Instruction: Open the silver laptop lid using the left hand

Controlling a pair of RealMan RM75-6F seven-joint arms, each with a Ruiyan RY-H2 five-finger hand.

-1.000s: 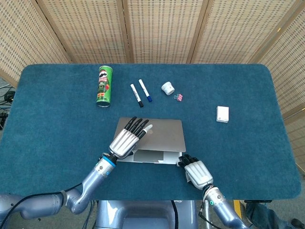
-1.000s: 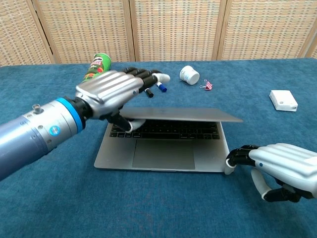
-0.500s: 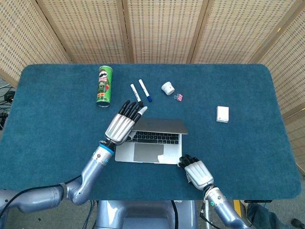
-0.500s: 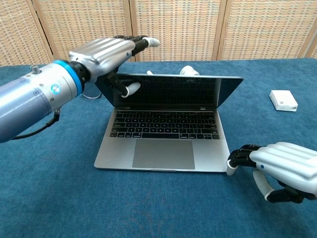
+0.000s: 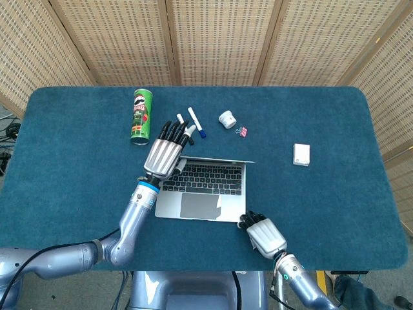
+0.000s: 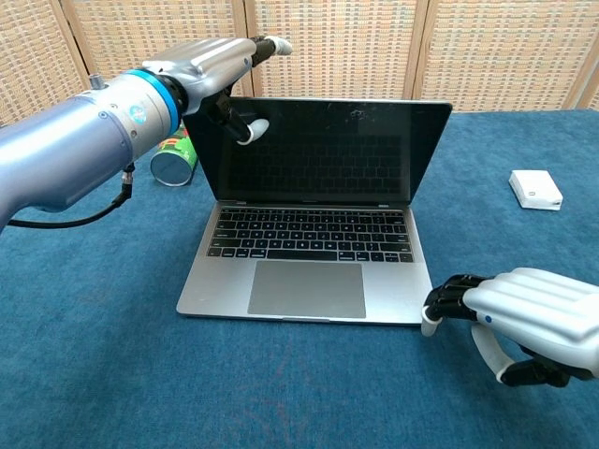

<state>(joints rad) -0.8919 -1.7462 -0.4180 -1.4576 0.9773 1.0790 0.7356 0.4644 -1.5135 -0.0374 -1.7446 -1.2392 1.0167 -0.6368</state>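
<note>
Lid (image 6: pixel 318 150) now raised past upright, was half open before. Left hand (image 5: pixel 164 154) touches its top left corner. Laptop (image 5: pixel 200 191) at table (image 5: pixel 64 168) centre. Right hand (image 6: pixel 533 323) at 5 o'clock, fingertips touching base corner, holding nothing.

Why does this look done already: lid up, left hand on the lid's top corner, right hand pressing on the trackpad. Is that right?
Not quite. The right hand is not on the trackpad; the chest view shows it on the table beside the silver laptop's front right corner, fingertips at the base edge. The rest holds: lid up, left hand at the lid's top corner.
</note>
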